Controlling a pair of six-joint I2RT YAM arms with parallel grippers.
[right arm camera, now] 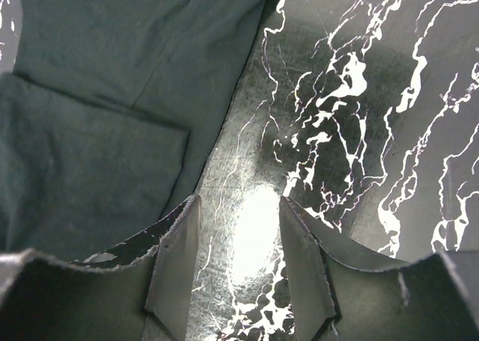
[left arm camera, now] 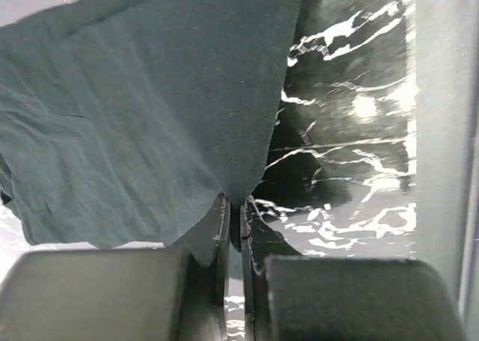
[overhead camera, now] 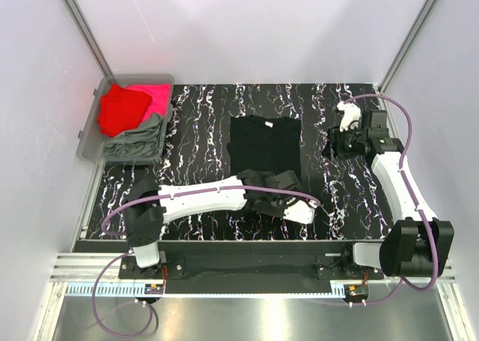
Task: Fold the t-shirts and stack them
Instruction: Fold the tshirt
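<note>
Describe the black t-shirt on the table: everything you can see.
Soft, matte black cloth, lightly creased. The black t-shirt lies flat mid-table on the black marbled tabletop as a tall rectangle; the right wrist view shows one layer folded over another. The left gripper is shut on its near edge. The right gripper stands open beside its right edge, not touching.

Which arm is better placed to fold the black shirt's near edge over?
Left, likely: the left gripper is shut on the shirt at its near hem; the right gripper hangs open over the table beside it.
</note>
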